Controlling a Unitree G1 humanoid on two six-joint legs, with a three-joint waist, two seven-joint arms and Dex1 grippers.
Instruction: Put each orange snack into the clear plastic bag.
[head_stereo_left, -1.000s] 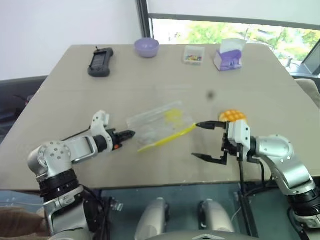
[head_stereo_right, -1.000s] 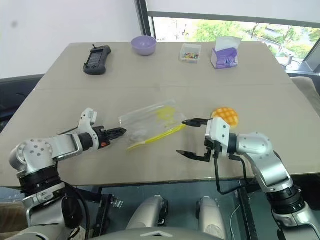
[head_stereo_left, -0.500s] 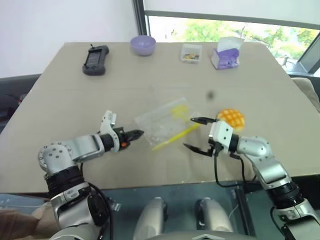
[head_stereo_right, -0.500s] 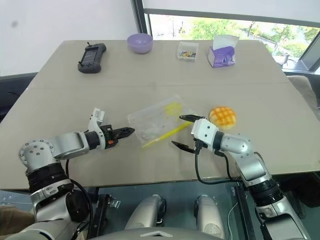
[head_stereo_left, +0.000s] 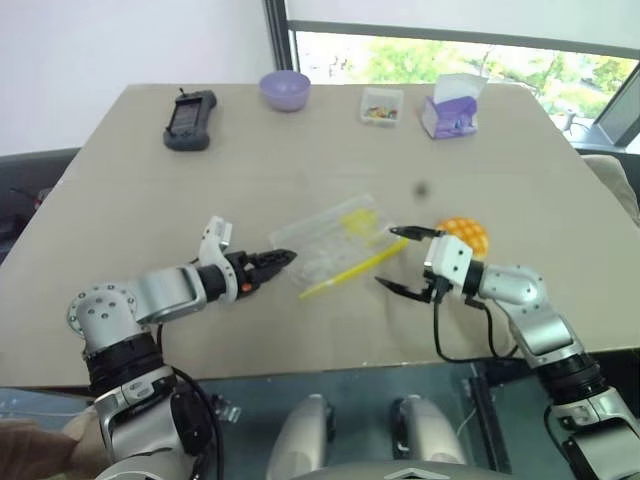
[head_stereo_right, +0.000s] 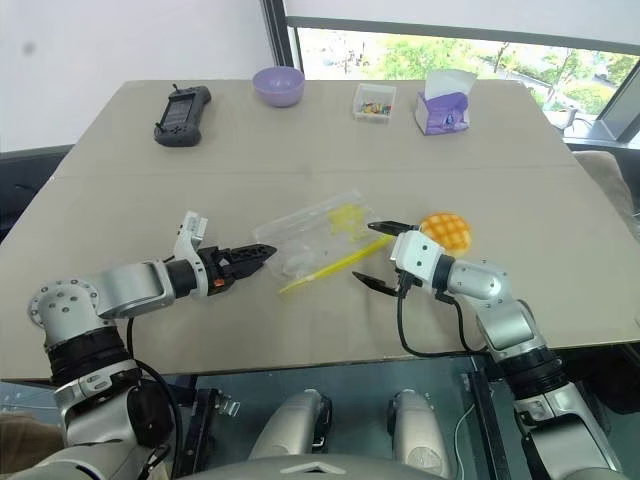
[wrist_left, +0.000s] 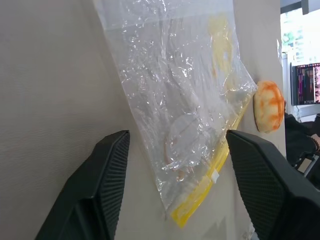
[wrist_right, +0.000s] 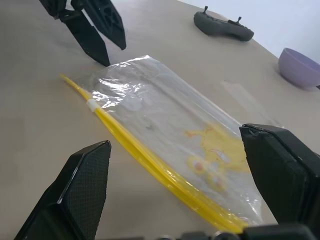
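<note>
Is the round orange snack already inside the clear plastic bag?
No, the round orange snack lies on the table outside the clear plastic bag, just past its yellow seal edge.

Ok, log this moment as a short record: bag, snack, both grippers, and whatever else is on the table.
clear plastic bag: flat on the table, yellow seal strip toward the robot
orange snack: on the table, outside the bag, to its right
left gripper: open, at the bag's left end, holding nothing
right gripper: open wide, at the seal strip's right end, empty
far edge: black controller, purple bowl, small clear box, purple tissue box
</note>
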